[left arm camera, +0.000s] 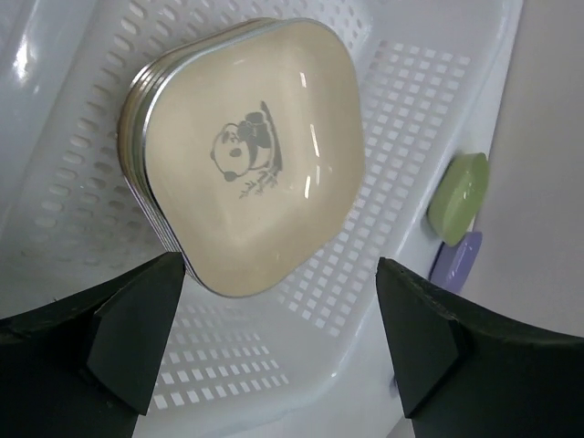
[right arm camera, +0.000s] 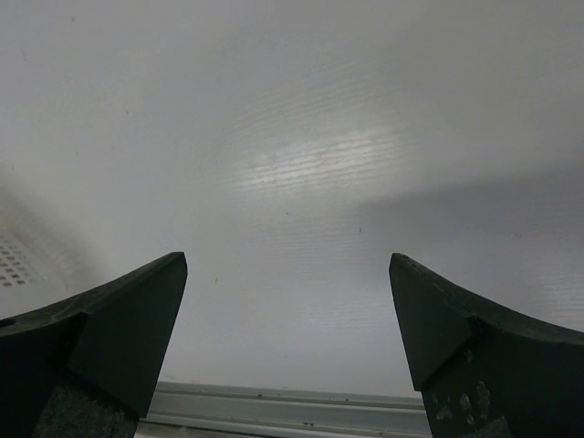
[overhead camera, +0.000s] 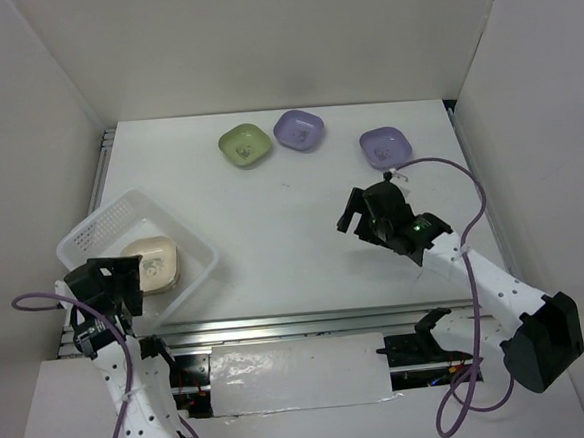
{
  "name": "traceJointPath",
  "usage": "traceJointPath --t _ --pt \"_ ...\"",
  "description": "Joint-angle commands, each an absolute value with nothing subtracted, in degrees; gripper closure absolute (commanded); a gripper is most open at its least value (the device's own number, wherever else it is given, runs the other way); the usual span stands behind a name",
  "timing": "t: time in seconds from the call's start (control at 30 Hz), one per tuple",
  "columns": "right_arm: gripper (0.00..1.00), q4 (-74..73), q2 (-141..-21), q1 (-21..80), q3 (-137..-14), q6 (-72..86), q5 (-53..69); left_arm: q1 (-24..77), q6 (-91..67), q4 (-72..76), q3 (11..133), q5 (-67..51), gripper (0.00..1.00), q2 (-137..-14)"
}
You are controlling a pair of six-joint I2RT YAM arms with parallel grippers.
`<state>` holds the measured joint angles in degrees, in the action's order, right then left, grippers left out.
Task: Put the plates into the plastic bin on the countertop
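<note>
Right claw (overhead camera: 360, 212), jaws apart, lies just below the purple plate (overhead camera: 385, 147) at upper right; left claw (overhead camera: 116, 281), also apart, is farther.

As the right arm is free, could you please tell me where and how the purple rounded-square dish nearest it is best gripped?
Probably the near rim of the right-hand purple rounded-square dish, coming down from above, one of the jaws inside and one outside. It lies flat, open side up, on the matte white countertop, so only its raised lip offers purchase.
</note>
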<state>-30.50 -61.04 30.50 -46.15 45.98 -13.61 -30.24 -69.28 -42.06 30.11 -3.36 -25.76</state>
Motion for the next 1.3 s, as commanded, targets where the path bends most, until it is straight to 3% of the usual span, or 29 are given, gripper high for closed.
traceJointPath --t 0.0,0.2,0.47,0.73,0.9,1.0,1.03,1.1,1.2,1.23,1.27 --pt "0.0 -25.07 -61.25 24.38 -46.85 42.63 -12.22 -30.59 -67.33 -43.58 36.11 -5.62 0.01 -23.65" --pt "0.0 -16.45 -76.61 5.84 -51.31 44.98 -8.26 -30.32 -53.03 -36.42 47.88 -17.09 0.01 -23.72" --pt "0.02 -4.66 -98.32 -4.39 -61.33 52.91 -0.97 -30.23 -40.19 -28.3 52.46 -36.28 0.01 -35.74" --pt "0.03 -0.7 -110.29 -8.43 -71.26 58.35 2.81 -25.49 -31.74 -31.55 59.67 -30.59 0.01 -48.32" --pt "0.08 -14.82 -119.17 -9.14 -82.16 59.85 1.23 -21.11 -29.97 -30.85 61.6 -26.75 0.01 -54.22" --pt "0.19 -19.94 -122.6 -9.23 -87.79 59.77 0.88 -13.38 -29.18 -31.72 63.8 -19.03 0.01 -59.4" --pt "0.29 -20.65 -123.39 -9.4 -90.15 59.77 1.75 -8.31 -29.53 -31.73 64.33 -16.72 0.01 -61.59" --pt "0.39 -23.81 -125.77 -9.49 -92.45 59.33 2.37 -2.58 -30.32 -31.21 65.73 -11.89 0.01 -63.54" --pt "0.74 -24.88 -126.39 -9.49 -93.09 58.63 2.99 8.68 -32.69 -30.32 68.54 -3.71 0.01 -67.05" --pt "1.0 -24.53 -125.6 -9.41 -91.95 58.62 2.99 13.23 -32.78 -30.84 69.42 -0.47 0.01 -69.41" --pt "1.0 -23.65 -123.33 -9.32 -90.54 58.45 1.94 15.45 -32.78 -30.94 72.13 -0.35 0.01 -70.91"
